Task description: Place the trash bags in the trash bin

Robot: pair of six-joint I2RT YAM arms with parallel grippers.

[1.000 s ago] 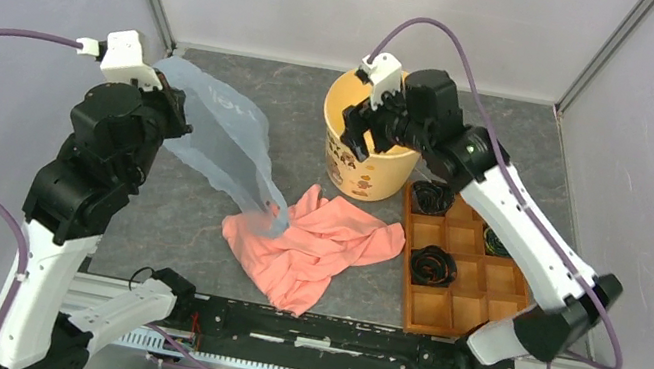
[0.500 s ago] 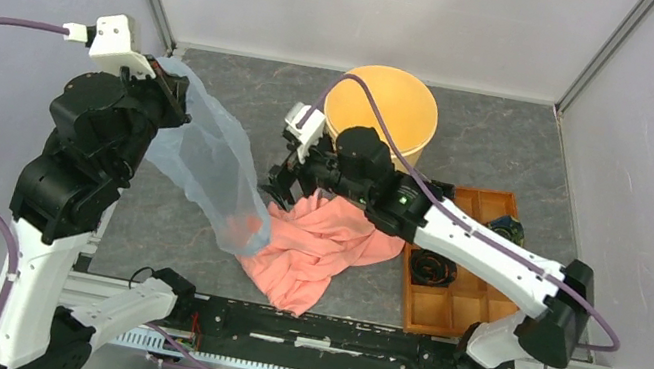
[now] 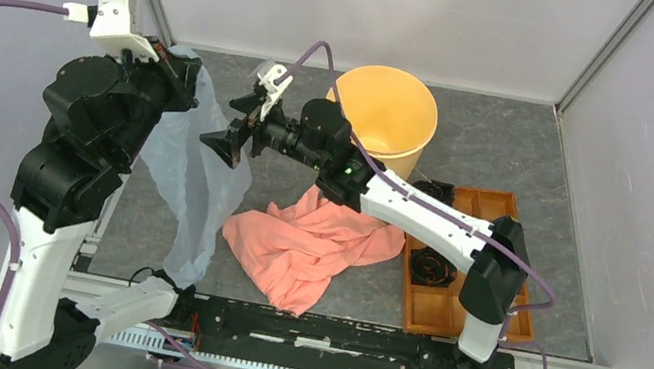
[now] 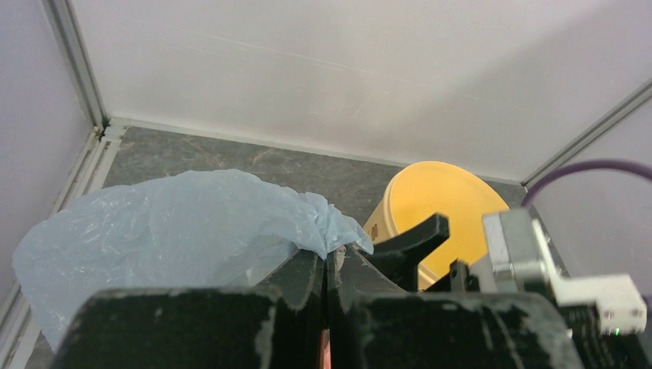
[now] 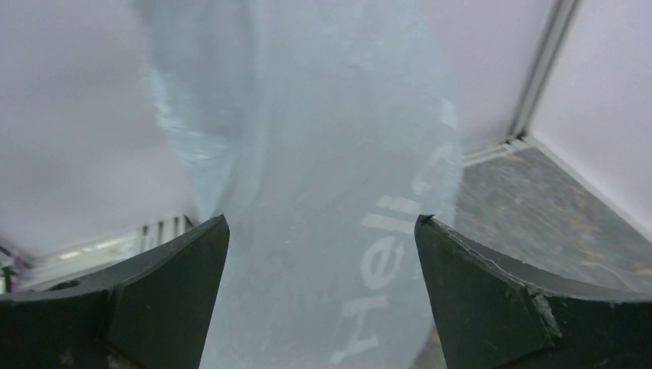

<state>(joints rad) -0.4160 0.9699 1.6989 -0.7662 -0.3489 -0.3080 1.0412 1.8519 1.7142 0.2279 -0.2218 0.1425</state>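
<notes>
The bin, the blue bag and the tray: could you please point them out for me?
bin (image 3: 395,120), top view, inner wall.
blue bag (image 3: 191,181), top view, hanging middle.
tray (image 3: 433,310), top view, near-left compartment.

The bin (image 3: 394,115) is plain yellow-tan inside. Left of it, the blue bag (image 3: 191,183) is pale and see-through, with white letters. In front of it, the pink cloth (image 3: 313,243) is salmon, and the tray (image 3: 443,312) to the right is brown with black rolls (image 3: 432,264).
</notes>
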